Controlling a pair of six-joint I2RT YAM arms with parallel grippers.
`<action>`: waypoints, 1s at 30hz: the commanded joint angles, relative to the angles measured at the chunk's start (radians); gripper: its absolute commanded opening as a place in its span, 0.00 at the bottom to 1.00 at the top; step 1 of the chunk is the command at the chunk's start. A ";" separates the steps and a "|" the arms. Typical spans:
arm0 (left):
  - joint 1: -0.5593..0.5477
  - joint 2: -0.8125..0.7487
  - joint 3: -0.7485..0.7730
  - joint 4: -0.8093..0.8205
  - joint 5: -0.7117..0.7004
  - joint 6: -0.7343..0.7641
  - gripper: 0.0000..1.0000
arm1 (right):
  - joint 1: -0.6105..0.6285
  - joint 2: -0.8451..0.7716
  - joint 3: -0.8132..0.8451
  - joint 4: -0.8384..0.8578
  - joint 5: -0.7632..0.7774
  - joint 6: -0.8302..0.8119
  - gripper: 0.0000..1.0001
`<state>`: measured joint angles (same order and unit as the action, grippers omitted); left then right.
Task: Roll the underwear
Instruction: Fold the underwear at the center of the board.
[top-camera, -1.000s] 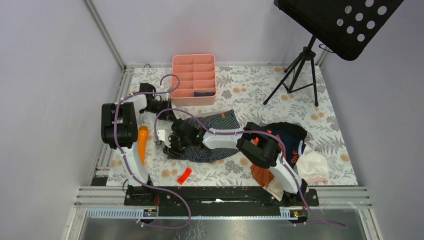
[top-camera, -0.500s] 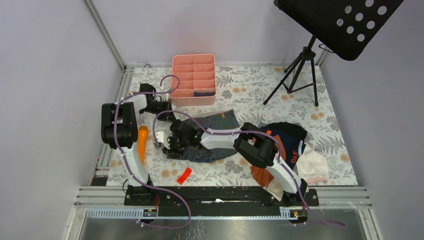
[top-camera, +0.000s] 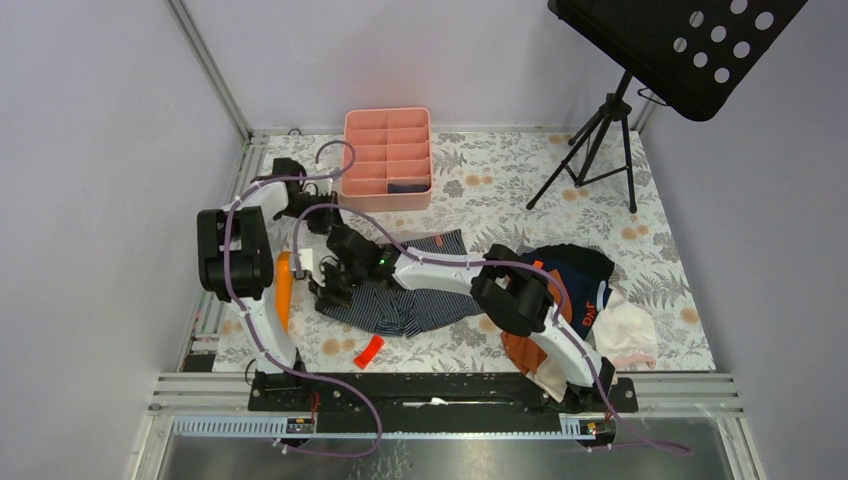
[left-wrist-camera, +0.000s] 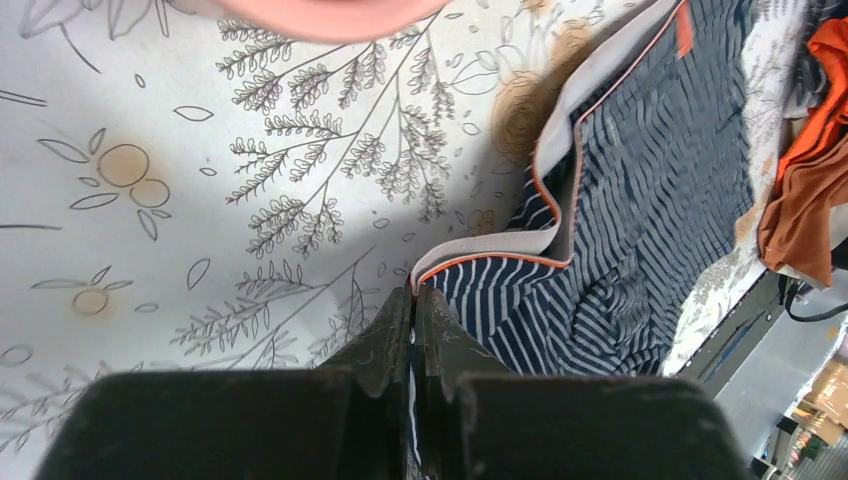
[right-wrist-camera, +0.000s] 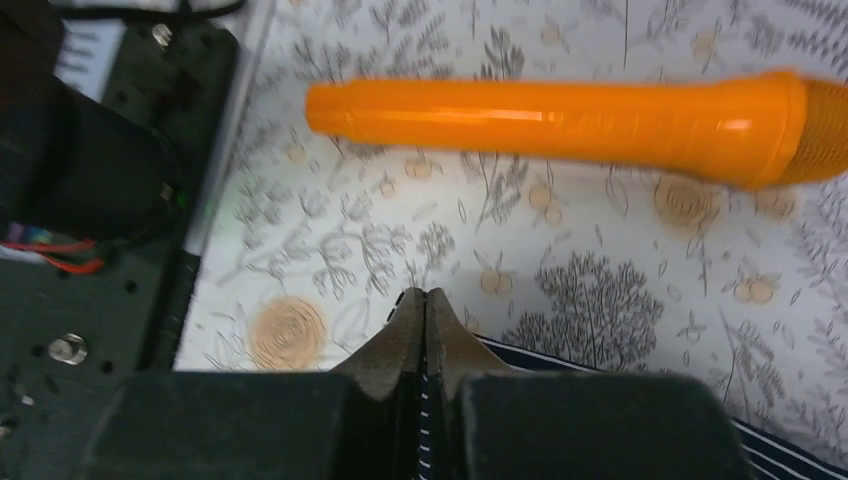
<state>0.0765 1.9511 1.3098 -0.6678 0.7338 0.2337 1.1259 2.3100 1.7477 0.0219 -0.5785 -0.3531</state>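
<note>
Table (top-camera: 500, 170): floral-patterned top, evenly lit. Plain pale lilac walls (top-camera: 90, 150) enclose it on the left, rear and right. Black music stand (top-camera: 603, 135) on a tripod occupies its far right corner.

Robot lab enclosure, aluminium frame rails (top-camera: 690, 392), bare pale lilac walls (top-camera: 90, 150), tripod stand (top-camera: 603, 135).

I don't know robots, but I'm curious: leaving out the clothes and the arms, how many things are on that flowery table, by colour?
Pink: 1, the plastic compartment tray
Orange: 1, the long plastic cylinder
Red: 1, the small flat piece
Black: 1, the tripod music stand
Total: 4
</note>
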 joint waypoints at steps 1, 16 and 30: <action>0.011 -0.111 0.098 -0.064 0.038 0.039 0.00 | 0.020 -0.079 0.091 0.014 -0.091 0.107 0.00; -0.180 -0.066 0.323 -0.133 0.051 -0.109 0.00 | -0.079 -0.458 -0.294 -0.007 -0.084 0.060 0.00; -0.357 0.126 0.501 -0.104 -0.025 -0.175 0.00 | -0.197 -0.814 -0.770 -0.062 0.015 -0.024 0.00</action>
<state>-0.2440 2.0678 1.7458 -0.8112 0.7231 0.0765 0.9344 1.6154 1.0515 -0.0307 -0.5907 -0.3336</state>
